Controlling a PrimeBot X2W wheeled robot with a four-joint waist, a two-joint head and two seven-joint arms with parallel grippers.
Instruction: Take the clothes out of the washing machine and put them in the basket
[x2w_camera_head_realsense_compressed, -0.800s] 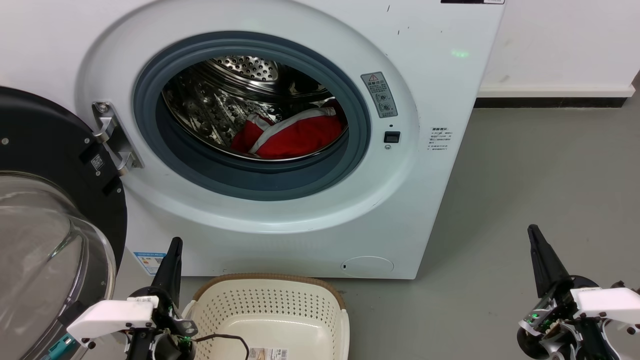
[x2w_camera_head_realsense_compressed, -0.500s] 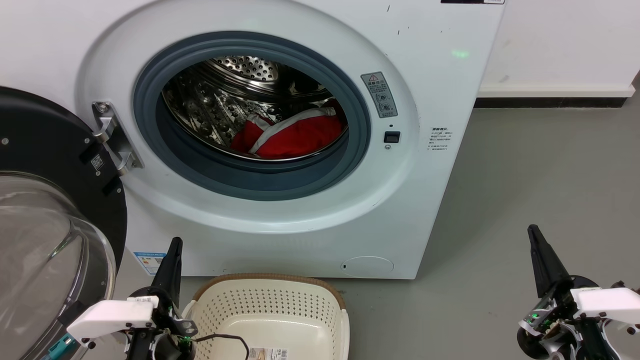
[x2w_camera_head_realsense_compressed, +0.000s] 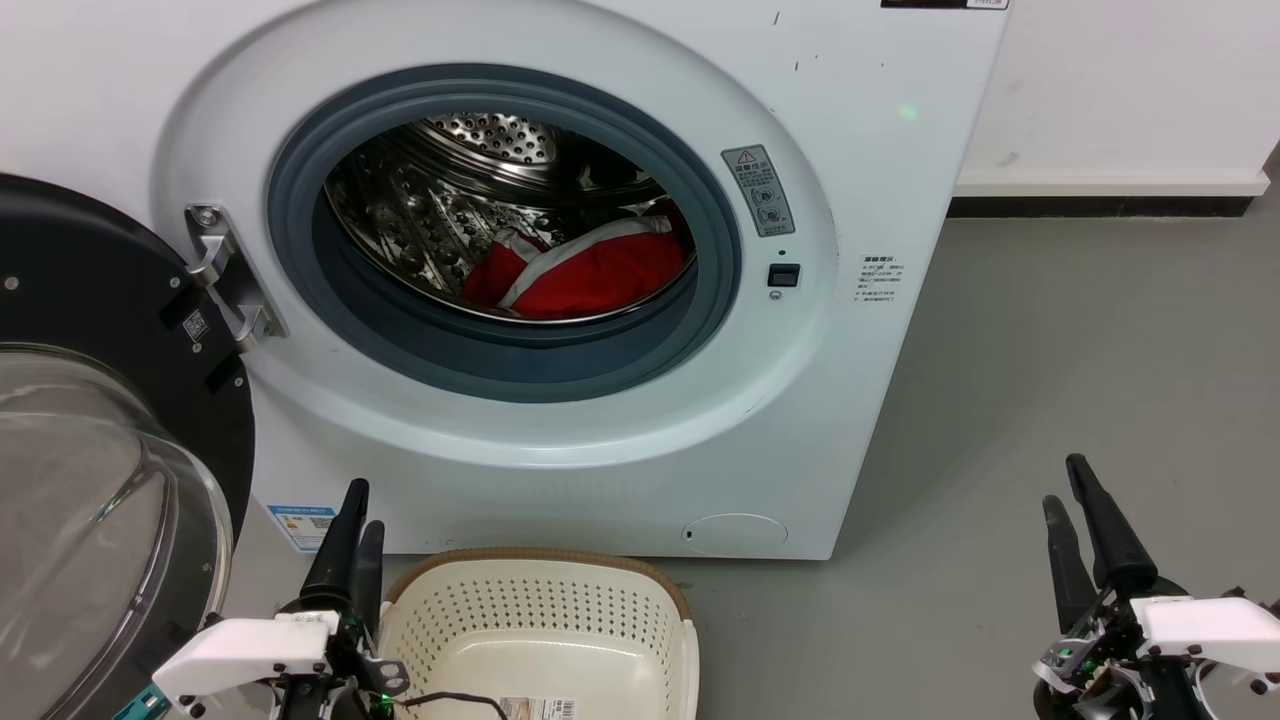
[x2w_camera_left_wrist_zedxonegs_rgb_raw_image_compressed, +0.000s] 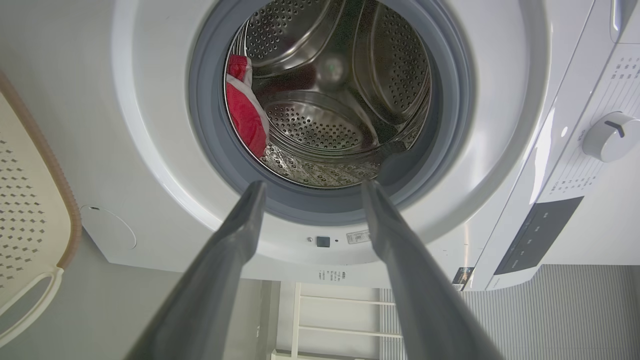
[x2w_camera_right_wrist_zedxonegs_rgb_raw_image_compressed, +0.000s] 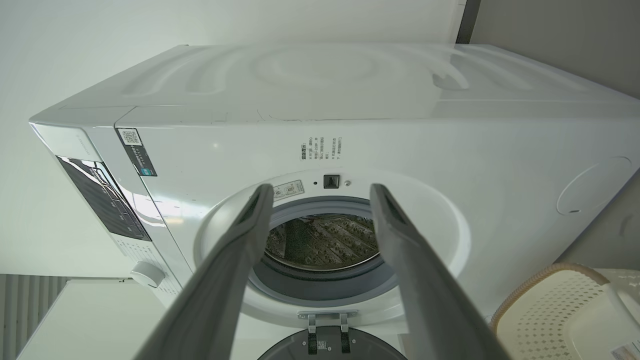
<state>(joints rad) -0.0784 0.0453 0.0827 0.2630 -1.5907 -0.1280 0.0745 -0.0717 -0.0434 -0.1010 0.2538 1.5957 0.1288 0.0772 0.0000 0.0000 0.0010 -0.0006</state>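
Observation:
Red clothes (x2w_camera_head_realsense_compressed: 590, 275) with white bands lie low in the steel drum of the white washing machine (x2w_camera_head_realsense_compressed: 850, 150), whose black-rimmed glass door (x2w_camera_head_realsense_compressed: 90, 430) hangs open at the left. The left wrist view shows the clothes (x2w_camera_left_wrist_zedxonegs_rgb_raw_image_compressed: 245, 112) at the drum's left side. A cream basket (x2w_camera_head_realsense_compressed: 540, 625) with a brown rim stands on the floor below the port, empty but for a label. My left gripper (x2w_camera_head_realsense_compressed: 355, 510) is open beside the basket's left rim, nothing between its fingers. At the lower right, over bare floor, my right gripper (x2w_camera_head_realsense_compressed: 1065, 485) is open too.
Grey floor (x2w_camera_head_realsense_compressed: 1080, 340) stretches right of the washer to a white wall with a dark skirting. A thin black cable (x2w_camera_head_realsense_compressed: 450, 703) from my left arm hangs over the basket's near-left corner. The open door takes up the left side.
Both grippers have opened: each showed one dark point before and now shows two separate fingers. Both arms have sunk slightly in the view. Clothes and basket have not moved.

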